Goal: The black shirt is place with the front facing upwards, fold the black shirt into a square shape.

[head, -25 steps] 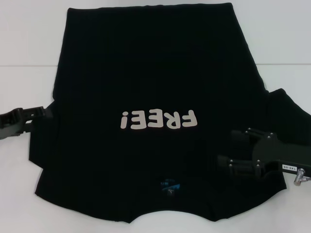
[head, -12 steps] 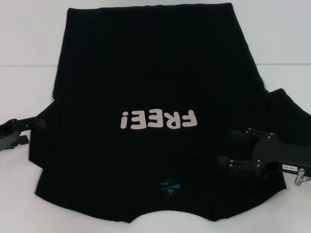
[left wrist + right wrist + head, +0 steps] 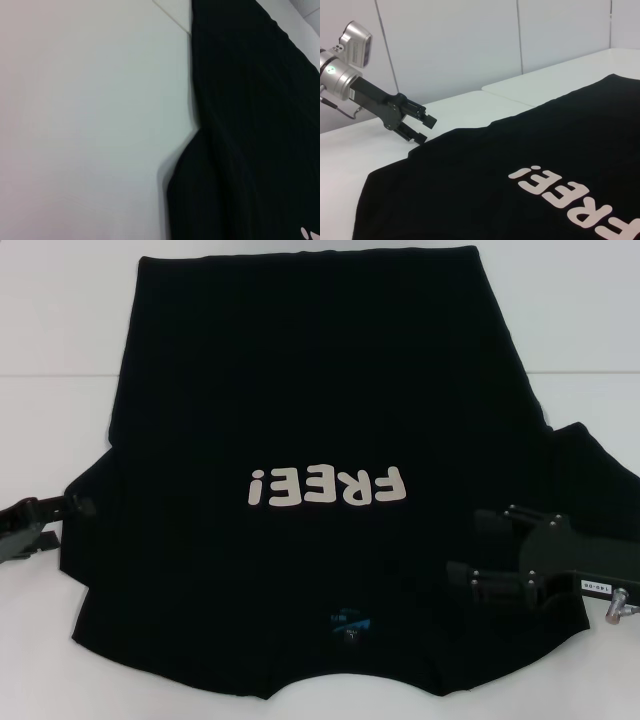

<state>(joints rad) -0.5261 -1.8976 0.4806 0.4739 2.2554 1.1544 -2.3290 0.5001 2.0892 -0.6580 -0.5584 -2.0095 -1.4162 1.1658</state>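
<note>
White table [image 3: 60, 340] fills the frame, and the black shirt [image 3: 320, 390] lies flat across its middle, the lettering upside down to you and the collar at the lower edge. At the left edge, the left gripper [image 3: 78, 506] has its fingers parted just beside the sleeve, so if you close it here it may catch only one thin layer, or nothing, and the fold will be crooked. At the lower right, the right gripper [image 3: 478, 550] hovers with parted fingers over the other shoulder and could wrinkle the cloth.
</note>
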